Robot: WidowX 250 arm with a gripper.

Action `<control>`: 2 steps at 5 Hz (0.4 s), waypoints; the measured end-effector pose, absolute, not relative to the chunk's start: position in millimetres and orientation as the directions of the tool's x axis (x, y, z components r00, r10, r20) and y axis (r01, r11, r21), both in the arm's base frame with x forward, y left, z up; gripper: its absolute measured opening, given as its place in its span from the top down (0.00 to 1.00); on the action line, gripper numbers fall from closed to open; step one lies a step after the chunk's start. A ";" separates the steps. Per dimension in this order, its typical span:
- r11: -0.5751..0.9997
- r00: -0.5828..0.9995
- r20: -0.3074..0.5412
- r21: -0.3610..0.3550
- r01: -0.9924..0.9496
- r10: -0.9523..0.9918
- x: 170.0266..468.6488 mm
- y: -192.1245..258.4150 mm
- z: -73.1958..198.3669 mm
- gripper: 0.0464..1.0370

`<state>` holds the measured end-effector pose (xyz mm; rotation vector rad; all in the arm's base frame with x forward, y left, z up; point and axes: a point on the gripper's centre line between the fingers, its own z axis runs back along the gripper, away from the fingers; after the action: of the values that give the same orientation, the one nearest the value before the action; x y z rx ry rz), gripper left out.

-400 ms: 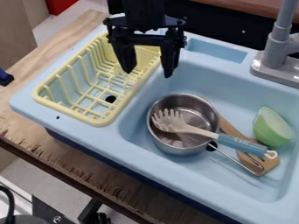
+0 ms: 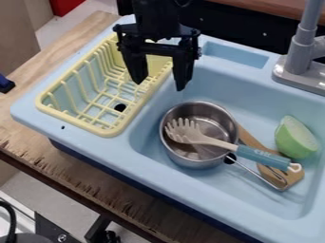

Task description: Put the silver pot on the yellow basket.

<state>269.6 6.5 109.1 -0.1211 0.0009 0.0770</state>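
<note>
Wood counter [image 2: 38,78], light blue sink [image 2: 82,142] set on it, grey faucet [image 2: 303,47] at upper right of view. Change vs earlier frame: gripper [image 2: 160,87] has shifted slightly down in view, small move only. Pot, basket, server, rest all same spots. Gripper fingers wide apart, nothing between them. Arm comes in from top edge; gripper hangs at the basket's right side, in front of part of its far end, up-left of the pot in view.

Pot [image 2: 190,163], silver, upright in the basin, near its left wall, not on the basket. Basket [image 2: 110,133], yellow, sits left of the basin; blue strip of sink between it and pot.

In the way: server [image 2: 263,157], beige head inside pot, teal handle lying across pot rim and out to the right. Pot's thin metal handle [image 2: 253,173] points lower right, over the wooden piece [image 2: 290,179]. Wooden piece lies right of pot, partly under server handle. Green piece [image 2: 289,140] in basin just beyond the server handle, apart from pot. Dark hole [image 2: 230,160] beside pot's right side.
</note>
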 end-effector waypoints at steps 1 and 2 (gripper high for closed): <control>0.991 0.997 0.020 -0.109 0.076 -0.074 267.5 -3.6 112.9 0.04; 0.955 0.959 0.033 -0.082 0.285 -0.283 259.8 -21.0 110.1 0.04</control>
<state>259.8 -21.0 110.1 -0.0859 -0.0210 -0.2881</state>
